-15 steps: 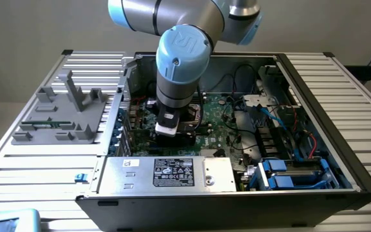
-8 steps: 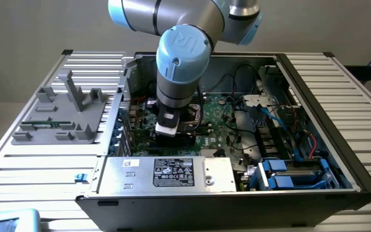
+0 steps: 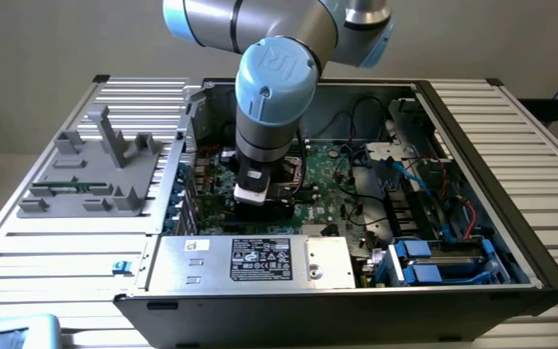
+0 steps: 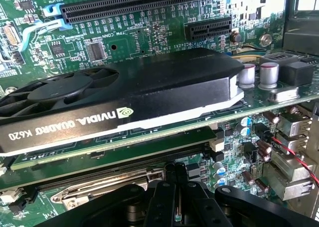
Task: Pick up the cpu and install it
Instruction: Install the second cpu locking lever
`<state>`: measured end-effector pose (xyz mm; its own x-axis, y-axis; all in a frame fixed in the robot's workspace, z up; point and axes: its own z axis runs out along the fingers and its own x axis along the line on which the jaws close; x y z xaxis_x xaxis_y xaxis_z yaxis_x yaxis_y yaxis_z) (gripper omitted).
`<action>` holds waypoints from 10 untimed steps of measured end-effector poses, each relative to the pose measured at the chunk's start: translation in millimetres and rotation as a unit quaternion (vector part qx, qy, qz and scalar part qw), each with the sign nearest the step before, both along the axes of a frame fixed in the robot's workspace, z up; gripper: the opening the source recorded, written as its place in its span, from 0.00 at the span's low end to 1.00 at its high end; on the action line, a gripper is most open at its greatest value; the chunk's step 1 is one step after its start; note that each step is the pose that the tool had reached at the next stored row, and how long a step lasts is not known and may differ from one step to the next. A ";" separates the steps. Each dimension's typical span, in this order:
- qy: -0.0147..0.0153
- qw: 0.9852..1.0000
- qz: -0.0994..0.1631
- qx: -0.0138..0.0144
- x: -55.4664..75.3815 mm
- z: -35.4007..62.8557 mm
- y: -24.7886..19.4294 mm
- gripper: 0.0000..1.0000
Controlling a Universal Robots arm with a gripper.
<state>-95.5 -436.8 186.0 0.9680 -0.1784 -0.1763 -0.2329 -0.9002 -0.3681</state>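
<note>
1. Step in hand: the install phase, judged from the pose. The arm reaches down into the open case [image 3: 511,240], and the gripper [image 3: 258,207] sits low over the motherboard [image 3: 342,182], about midway between the case's far and near walls and closer to the wall on the exterior view's left.

2. Jaw state: closed, with the 2 fingers pressed together. In the wrist view the gripper [image 4: 175,187] hangs just above the board, beside the socket bracket [image 4: 99,187] and near the graphics card [image 4: 124,92], which stands edge-on in its slot.

3. Location of the cpu: cannot be told with certainty. A thin green sliver of the motherboard shows through the seam between the closed fingers. It is not the edge of the cpu held upright; the fingers hold nothing.

4. Appearance of the cpu: no face, rim or corner mark can be read.

5. Requirements of the seating move, as judged:
- The chip must lie flat and square to the socket frame.
- The bracket must stand clear of the opening.
- The fingers must clear the graphics card and the nearby capacitors.
- Downward force must stay light to avoid contact damage.
</note>
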 end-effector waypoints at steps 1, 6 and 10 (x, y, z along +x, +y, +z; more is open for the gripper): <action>0.000 1.000 0.000 0.000 0.0 0.0 0.0 0.12; 0.000 1.000 0.000 0.000 -0.4 -0.3 0.0 0.12; 0.000 1.000 0.000 -0.001 -0.4 -0.5 0.0 0.12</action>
